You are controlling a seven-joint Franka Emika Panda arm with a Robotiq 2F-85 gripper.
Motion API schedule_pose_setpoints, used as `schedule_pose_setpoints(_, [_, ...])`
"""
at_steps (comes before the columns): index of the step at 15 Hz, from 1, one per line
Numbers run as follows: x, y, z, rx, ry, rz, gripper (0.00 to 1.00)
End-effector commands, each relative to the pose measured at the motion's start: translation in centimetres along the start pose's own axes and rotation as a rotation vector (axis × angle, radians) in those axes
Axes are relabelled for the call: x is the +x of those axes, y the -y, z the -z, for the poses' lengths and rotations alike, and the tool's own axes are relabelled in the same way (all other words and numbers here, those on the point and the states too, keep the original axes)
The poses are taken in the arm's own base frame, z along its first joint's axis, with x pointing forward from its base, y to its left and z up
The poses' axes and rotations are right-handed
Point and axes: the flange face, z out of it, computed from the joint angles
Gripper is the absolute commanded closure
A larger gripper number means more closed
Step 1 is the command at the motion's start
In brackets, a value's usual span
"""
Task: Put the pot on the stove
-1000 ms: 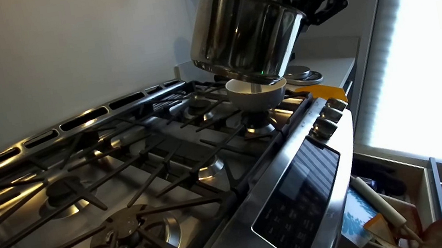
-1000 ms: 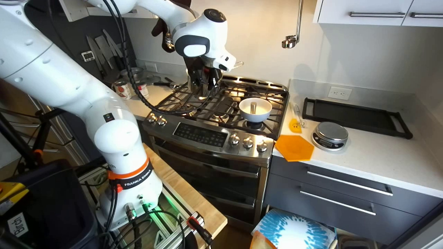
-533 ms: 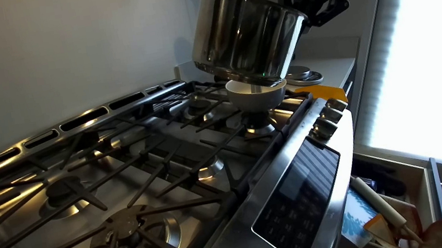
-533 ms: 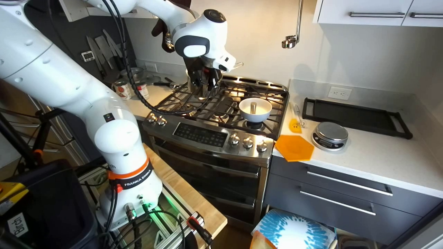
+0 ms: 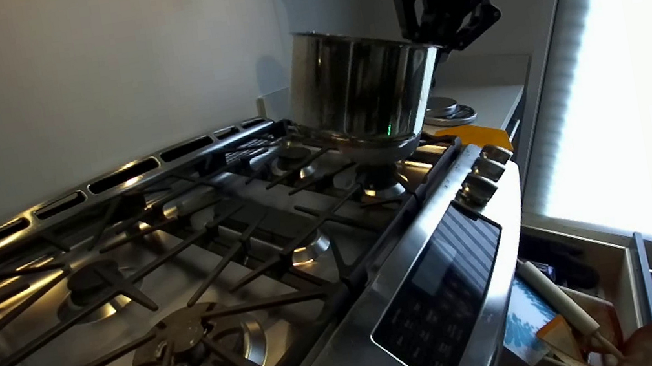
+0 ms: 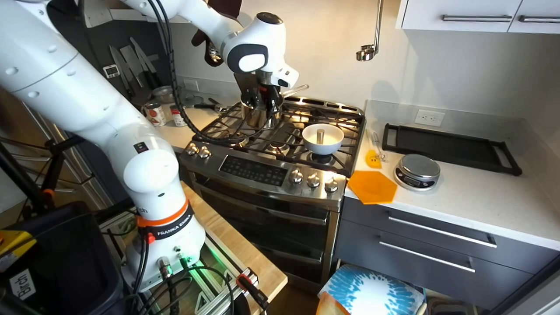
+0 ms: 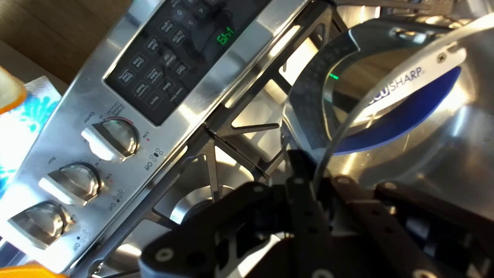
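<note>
The shiny steel pot (image 5: 363, 88) hangs in the air over the black grates of the stove (image 5: 334, 355), tilted a little. It also shows in an exterior view (image 6: 267, 120), partly behind the gripper, with a metal handle sticking out to the right. My gripper (image 5: 439, 47) is shut on the pot's rim, one finger outside and one inside the wall. In the wrist view, the gripper (image 7: 314, 175) pinches the thin rim, and the pot's inner wall (image 7: 432, 173) fills the right. A white tool with a blue edge (image 7: 401, 131) lies inside the pot.
A white bowl (image 6: 313, 142) with a metal post in it stands on the right front burner. Control knobs (image 6: 313, 180) line the stove front. An orange mat (image 6: 372, 187), a kitchen scale (image 6: 418, 170) and a black tray (image 6: 450, 146) lie on the right counter.
The pot and my gripper have moved down toward the grates, and the pot is less tilted. The grip on the rim is unchanged. The bowl has not moved.
</note>
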Motion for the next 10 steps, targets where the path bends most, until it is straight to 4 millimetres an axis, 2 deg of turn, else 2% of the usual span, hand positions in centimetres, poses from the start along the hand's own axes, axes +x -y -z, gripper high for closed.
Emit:
schedule_pose_setpoints(1, [2.5,3.6,-1.0,-0.110,-0.035,-0.002,0.99])
schedule_pose_setpoints(5, [3.4,6.5,-3.4,-0.185,-0.048,0.037,0.99])
schedule_pose_setpoints(8, [2.4,9.0,-5.7,-0.197,-0.043,0.111,0.99])
schedule_pose_setpoints(10, [2.2,9.4,-6.4,-0.180,-0.028,0.139,0.99])
